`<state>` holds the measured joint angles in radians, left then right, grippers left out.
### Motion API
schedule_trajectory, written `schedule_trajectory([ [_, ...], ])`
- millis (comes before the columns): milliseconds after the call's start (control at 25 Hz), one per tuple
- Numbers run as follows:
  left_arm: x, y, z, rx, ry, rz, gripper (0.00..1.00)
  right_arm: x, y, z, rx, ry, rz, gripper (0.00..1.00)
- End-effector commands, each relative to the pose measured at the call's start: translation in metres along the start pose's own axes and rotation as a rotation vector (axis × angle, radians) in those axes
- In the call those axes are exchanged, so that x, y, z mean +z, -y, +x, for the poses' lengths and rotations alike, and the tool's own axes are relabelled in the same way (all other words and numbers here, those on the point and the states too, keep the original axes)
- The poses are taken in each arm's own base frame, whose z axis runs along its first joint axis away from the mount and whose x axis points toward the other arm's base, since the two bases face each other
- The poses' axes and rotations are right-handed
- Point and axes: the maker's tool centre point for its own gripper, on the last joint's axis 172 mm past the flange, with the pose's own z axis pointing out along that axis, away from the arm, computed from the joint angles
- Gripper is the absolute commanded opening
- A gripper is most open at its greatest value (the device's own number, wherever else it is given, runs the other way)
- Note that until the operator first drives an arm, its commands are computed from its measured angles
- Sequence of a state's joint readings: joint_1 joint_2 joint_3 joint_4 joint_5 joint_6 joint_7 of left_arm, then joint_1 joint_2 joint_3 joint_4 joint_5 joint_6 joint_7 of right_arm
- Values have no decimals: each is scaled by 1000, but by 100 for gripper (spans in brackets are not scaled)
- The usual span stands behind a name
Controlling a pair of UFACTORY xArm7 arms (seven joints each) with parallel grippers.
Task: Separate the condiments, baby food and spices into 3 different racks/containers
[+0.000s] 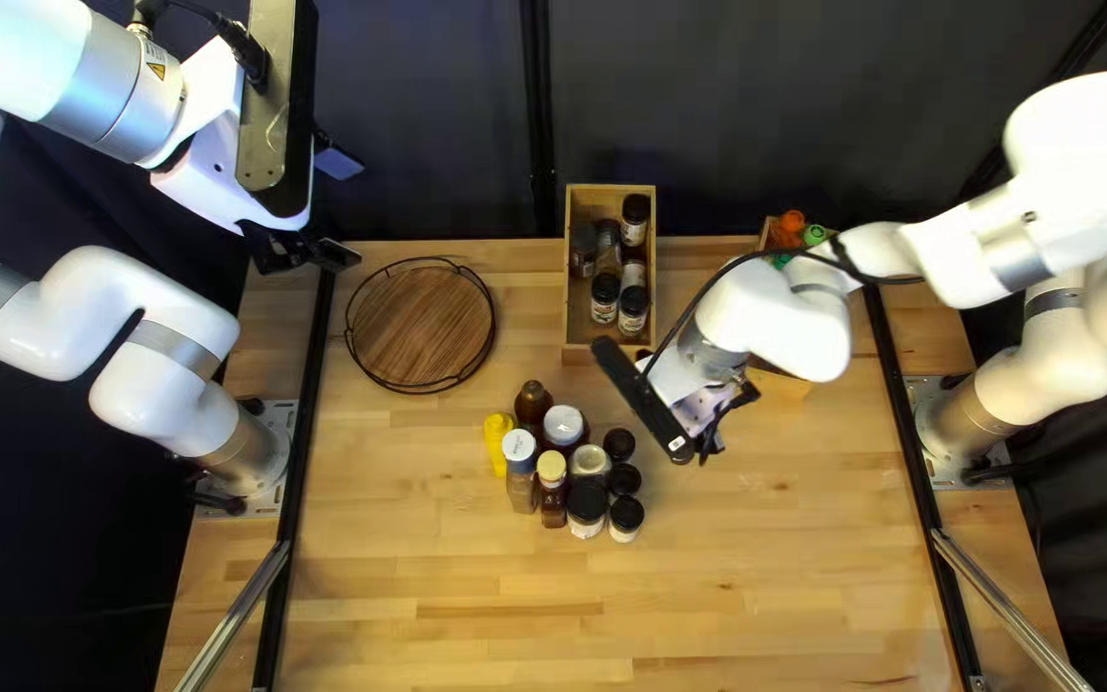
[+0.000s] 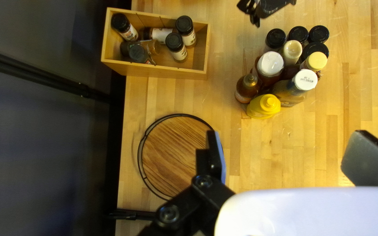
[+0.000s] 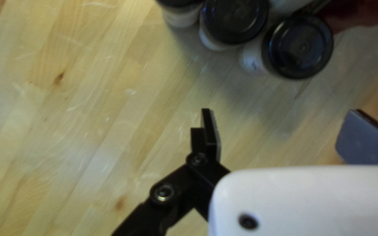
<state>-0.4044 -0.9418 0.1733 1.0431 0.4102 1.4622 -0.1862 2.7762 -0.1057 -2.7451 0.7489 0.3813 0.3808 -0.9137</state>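
Observation:
Sauce bottles, a yellow mustard bottle (image 1: 499, 442) and black-lidded jars (image 1: 625, 515) stand bunched mid-table. Spice jars (image 1: 633, 305) fill part of a wooden box (image 1: 575, 336). A round wood-based rack (image 1: 422, 323) holds nothing. Orange- and green-topped items (image 1: 789, 226) show in another wooden container, mostly hidden by my right arm. My left gripper (image 1: 310, 253) hangs near the round rack; in its wrist view the gripper (image 2: 287, 153) is open and empty. Right of the cluster is my right gripper (image 1: 725, 420); the wrist view shows this gripper (image 3: 285, 133) open beside black-lidded jars (image 3: 300, 46).
A dark curtain (image 1: 432, 115) hangs behind the far edge. Black rails (image 1: 304, 372) run along both sides of the table. Bare wood (image 1: 707, 590) lies between the cluster and the near edge.

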Motion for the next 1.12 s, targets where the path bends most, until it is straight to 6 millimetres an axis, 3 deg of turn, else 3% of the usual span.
schedule_trajectory([
  [40, 0, 0, 0, 0, 0, 0, 100, 12, -7, 7, -2, -19, -1, 100],
  [400, 0, 0, 0, 0, 0, 0, 100, 21, -12, 18, -8, -38, 3, 97],
  [440, 0, 0, 0, 0, 0, 0, 100, 21, -12, 18, -8, -39, 2, 84],
  [520, 0, 0, 0, 0, 0, 0, 100, 20, -12, 19, -9, -40, 0, 4],
  [840, 0, 0, 0, 0, 0, 0, 100, 4, -7, 12, -7, -42, -19, 0],
  [960, 0, 0, 0, 0, 0, 0, 100, -17, -8, 3, 12, -40, -36, 0],
  [1120, 0, 0, 0, 0, 0, 0, 100, -55, -29, -2, 53, -33, -64, 0],
])
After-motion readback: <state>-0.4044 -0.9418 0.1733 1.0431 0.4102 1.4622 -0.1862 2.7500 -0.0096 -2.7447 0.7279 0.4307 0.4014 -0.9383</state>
